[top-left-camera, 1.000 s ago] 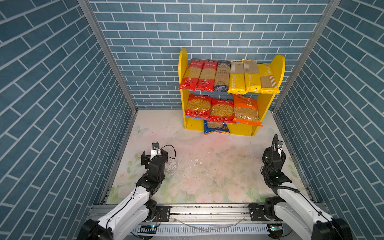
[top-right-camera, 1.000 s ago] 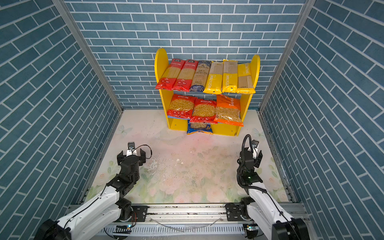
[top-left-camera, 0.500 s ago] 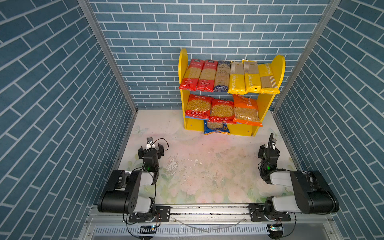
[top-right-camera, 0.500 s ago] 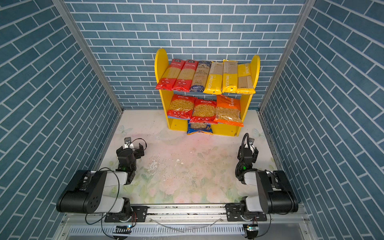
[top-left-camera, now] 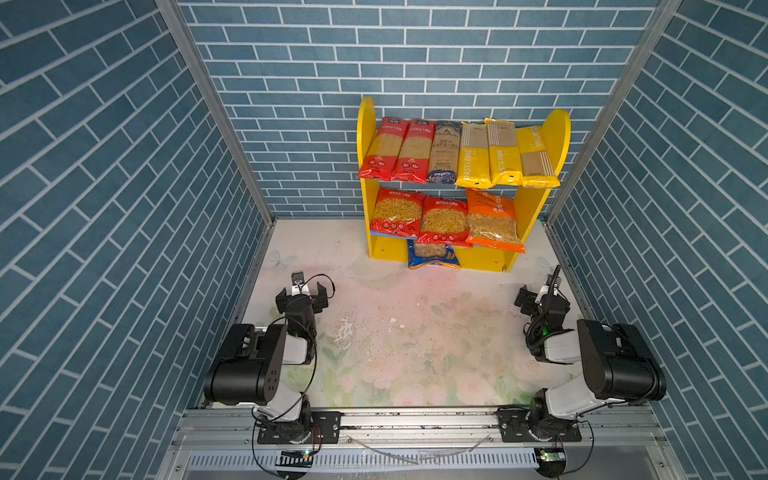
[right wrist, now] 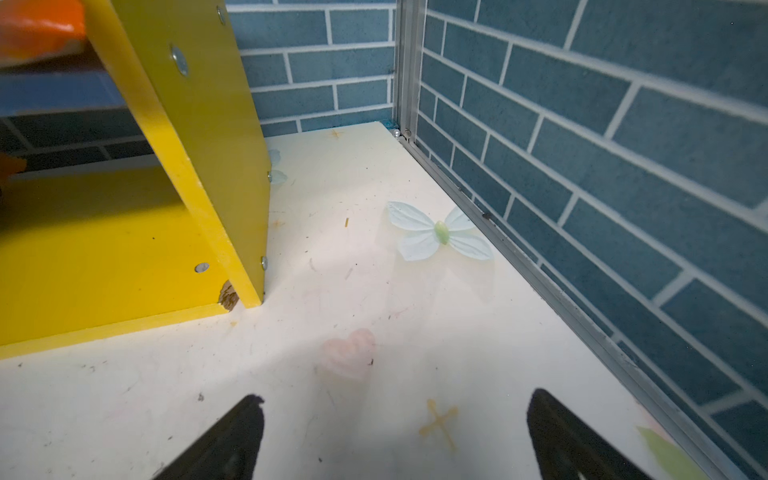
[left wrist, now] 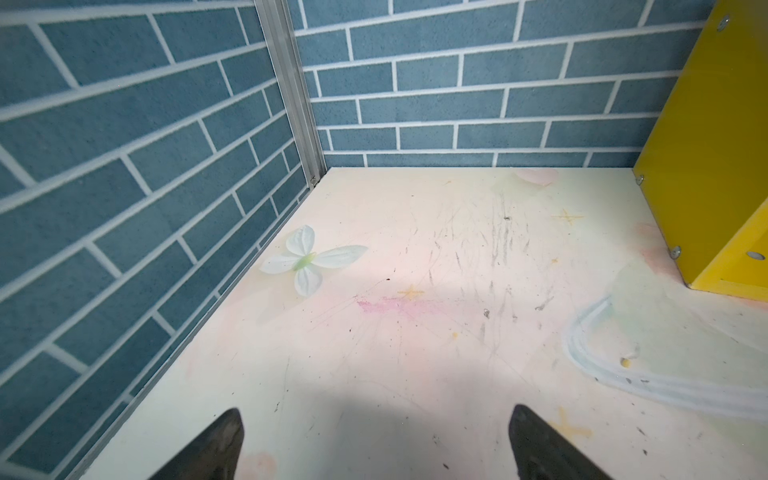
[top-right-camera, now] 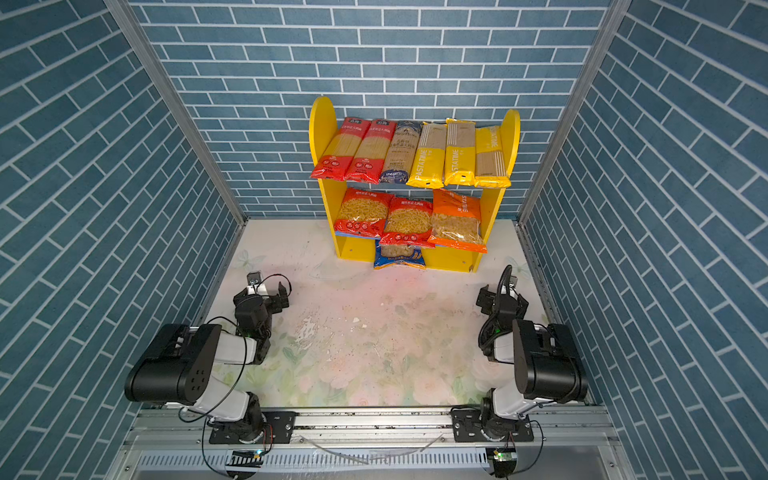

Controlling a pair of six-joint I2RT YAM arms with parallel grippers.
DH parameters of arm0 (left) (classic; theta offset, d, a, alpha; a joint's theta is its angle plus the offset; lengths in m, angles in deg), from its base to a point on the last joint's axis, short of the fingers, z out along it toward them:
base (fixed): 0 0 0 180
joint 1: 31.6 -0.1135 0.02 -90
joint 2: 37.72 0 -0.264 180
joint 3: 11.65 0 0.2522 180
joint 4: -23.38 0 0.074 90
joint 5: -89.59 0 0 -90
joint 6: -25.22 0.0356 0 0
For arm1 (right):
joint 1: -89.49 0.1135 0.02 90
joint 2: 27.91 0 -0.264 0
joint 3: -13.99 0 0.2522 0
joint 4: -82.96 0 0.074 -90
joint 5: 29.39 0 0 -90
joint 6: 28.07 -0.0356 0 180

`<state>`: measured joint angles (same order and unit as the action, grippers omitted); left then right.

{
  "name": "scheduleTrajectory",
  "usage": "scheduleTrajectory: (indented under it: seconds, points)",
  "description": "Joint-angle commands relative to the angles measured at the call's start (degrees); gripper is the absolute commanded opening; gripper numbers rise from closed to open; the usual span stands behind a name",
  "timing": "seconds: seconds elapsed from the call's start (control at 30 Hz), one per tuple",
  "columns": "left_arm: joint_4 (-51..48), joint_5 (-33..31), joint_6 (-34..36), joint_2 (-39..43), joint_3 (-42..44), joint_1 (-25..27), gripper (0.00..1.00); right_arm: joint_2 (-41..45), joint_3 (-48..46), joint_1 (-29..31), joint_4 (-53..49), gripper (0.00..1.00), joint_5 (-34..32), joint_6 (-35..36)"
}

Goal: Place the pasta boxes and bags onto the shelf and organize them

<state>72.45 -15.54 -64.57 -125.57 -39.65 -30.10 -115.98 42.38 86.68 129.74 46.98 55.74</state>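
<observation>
One yellow shelf (top-left-camera: pixel 557 141) stands at the back wall w/ all the pasta on it. Six long spaghetti packs (top-left-camera: pixel 457 153) lean on the top board & hang over the front, so a bump could make them slide off. Three short-pasta bags (top-left-camera: pixel 442 222) sit below; the orange bag (top-left-camera: pixel 492 220) sticks out most. Blue bag (top-left-camera: pixel 433 255) pokes out at the bottom, prob. half on the table. Left gripper (left wrist: pixel 374 415) & right gripper (right wrist: pixel 395 399): both spread wide, empty, well apart from the shelf.

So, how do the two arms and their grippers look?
The left arm and right arm have bulky black joint housings and white link shells. The left gripper and right gripper are black with tapered dark fingers. Thin black cables loop at each wrist.
</observation>
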Motion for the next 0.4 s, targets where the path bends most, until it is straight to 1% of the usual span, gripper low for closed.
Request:
scheduleTrajectory:
  seconds: [0.0,0.03,0.07,0.13,0.17,0.2,0.23,0.27,0.37]
  points:
    - [0.16,0.27,-0.47,0.23,-0.67,0.0,1.0,0.31,1.67,0.0,-0.27,0.99,1.9,-1.23]
    - [-0.57,0.32,-0.43,0.23,-1.1,0.0,1.0,-0.15,1.59,0.0,1.01,0.99,1.94,-1.02]
    - [-2.27,1.58,-0.13,0.42,-1.89,0.0,1.0,0.46,1.71,0.0,-0.45,0.99,1.86,-1.22]
    - [-4.82,5.81,1.48,0.1,-3.68,0.0,1.0,0.06,1.56,0.0,0.67,0.99,1.98,-1.15]
    - [-5.88,9.89,3.03,0.26,-4.01,0.0,1.0,0.43,1.73,-0.01,-0.42,0.99,1.92,-1.18]
    - [-7.35,14.24,6.42,0.11,-5.12,0.97,1.0,0.16,1.64,-0.05,0.38,0.99,1.98,-1.13]
    - [-9.67,10.74,6.95,0.37,-6.04,2.48,1.0,0.19,1.64,-0.05,0.38,0.99,1.97,-1.1]
    - [-8.98,8.44,6.02,-0.1,-5.95,2.55,1.0,0.33,1.72,-0.03,-0.15,0.99,1.89,-1.18]
    - [-9.49,7.84,5.77,-0.13,-6.32,2.5,1.0,0.24,1.65,0.0,-0.06,0.99,1.86,-1.1]
